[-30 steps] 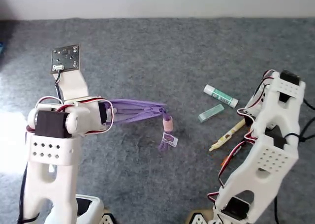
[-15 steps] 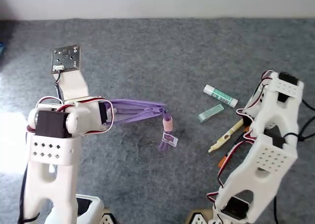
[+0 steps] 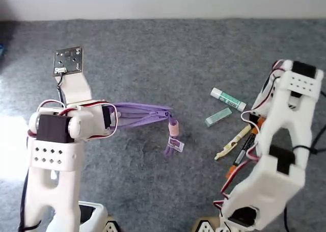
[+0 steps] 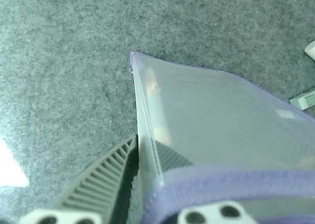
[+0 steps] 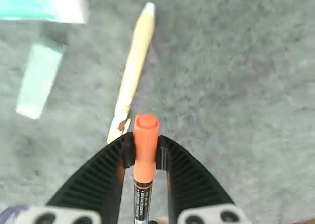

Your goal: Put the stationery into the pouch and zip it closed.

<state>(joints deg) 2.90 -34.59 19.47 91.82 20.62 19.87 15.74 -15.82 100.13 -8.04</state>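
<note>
My left gripper [image 4: 142, 157] is shut on one end of the translucent pouch [image 4: 216, 120] with purple edging and holds it off the mat. In the high view the pouch [image 3: 142, 114] reaches toward the middle, its zipper pull and tag [image 3: 173, 137] hanging down. Over on the other side, my right gripper [image 5: 146, 145] is shut on an orange-capped marker [image 5: 146, 135]. Just beyond it lie a yellow pen [image 5: 134, 71], a green eraser [image 5: 39, 79] and a glue stick [image 5: 44, 5]. From above, the marker [image 3: 246, 144] runs beside the yellow pen [image 3: 232, 143].
Everything rests on a grey felt mat [image 3: 178, 58]. The glue stick [image 3: 228, 99] and eraser [image 3: 218, 117] lie between the pouch and the right arm. A small circuit board [image 3: 68, 61] is mounted on my left arm's wrist.
The right arm has shifted and risen with the orange marker in its gripper. The left arm and the pouch have stayed still.
</note>
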